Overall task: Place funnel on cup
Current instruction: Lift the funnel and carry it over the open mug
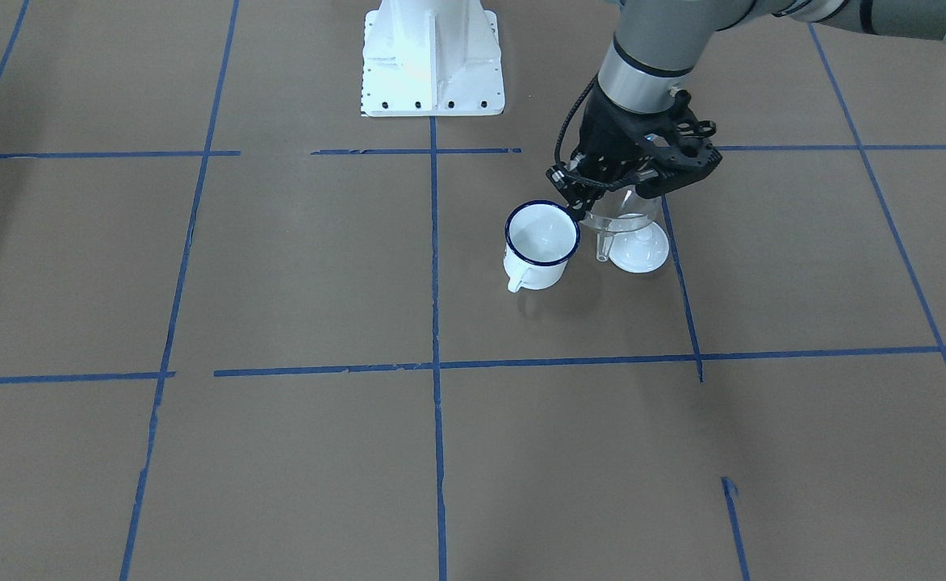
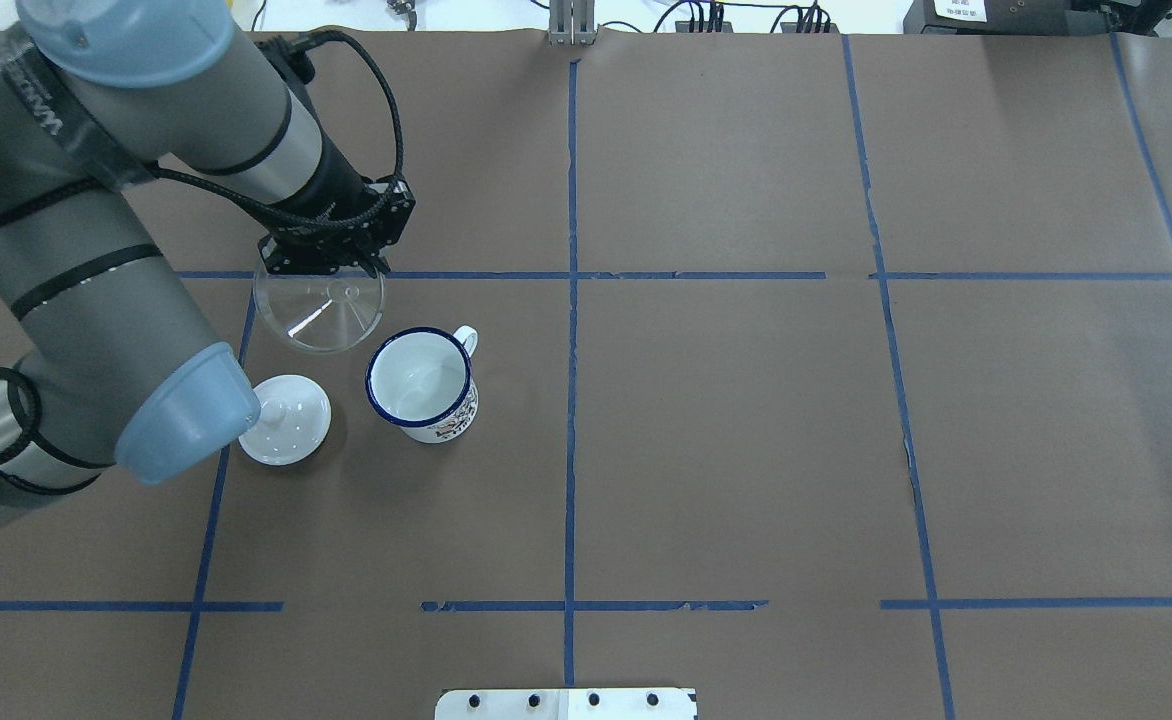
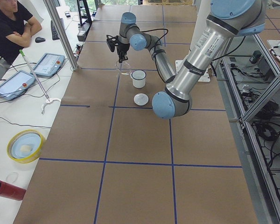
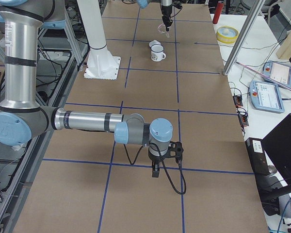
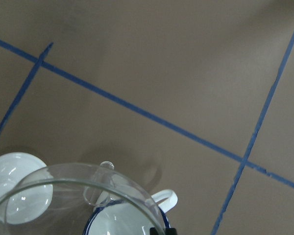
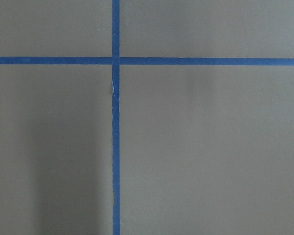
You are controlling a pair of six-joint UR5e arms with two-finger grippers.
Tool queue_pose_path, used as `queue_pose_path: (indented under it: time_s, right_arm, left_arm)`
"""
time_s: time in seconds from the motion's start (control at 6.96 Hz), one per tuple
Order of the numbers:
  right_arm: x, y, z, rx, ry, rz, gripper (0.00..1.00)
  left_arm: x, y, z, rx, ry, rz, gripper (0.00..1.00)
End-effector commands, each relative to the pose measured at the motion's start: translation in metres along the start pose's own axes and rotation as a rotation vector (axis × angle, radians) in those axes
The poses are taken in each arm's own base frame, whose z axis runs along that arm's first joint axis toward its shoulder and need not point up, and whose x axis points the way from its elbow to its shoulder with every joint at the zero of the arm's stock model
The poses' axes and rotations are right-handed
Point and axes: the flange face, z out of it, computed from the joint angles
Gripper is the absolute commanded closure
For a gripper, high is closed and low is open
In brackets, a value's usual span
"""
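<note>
My left gripper is shut on the far rim of the clear funnel and holds it above the table, spout down. The white enamel cup with a dark blue rim stands upright, just right of and nearer than the funnel, apart from it. In the front-facing view the funnel hangs beside the cup, not over it. The left wrist view shows the funnel's rim with the cup below it. My right gripper hovers low over the table far away; it is open.
A round white lid with a knob lies on the table left of the cup, below the funnel in the front-facing view. The robot base plate stands behind. Blue tape lines cross the brown table. An operator sits beyond the far edge.
</note>
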Motion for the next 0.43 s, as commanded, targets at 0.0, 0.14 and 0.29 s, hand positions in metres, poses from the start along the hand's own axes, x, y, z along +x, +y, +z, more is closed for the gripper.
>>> queue_pose_path:
  time_s: [0.0, 0.14, 0.29]
  right_arm:
    - [0.000, 0.000, 0.000, 0.000, 0.000, 0.000, 0.00]
    - [0.000, 0.000, 0.000, 0.000, 0.000, 0.000, 0.00]
    - [0.000, 0.000, 0.000, 0.000, 0.000, 0.000, 0.00]
  left_arm:
    - [0.017, 0.030, 0.030, -0.059, -0.041, 0.080, 1.00]
    - [0.020, 0.035, 0.040, -0.083, -0.055, 0.086, 1.00]
    - [0.032, 0.035, 0.051, -0.091, -0.072, 0.095, 1.00]
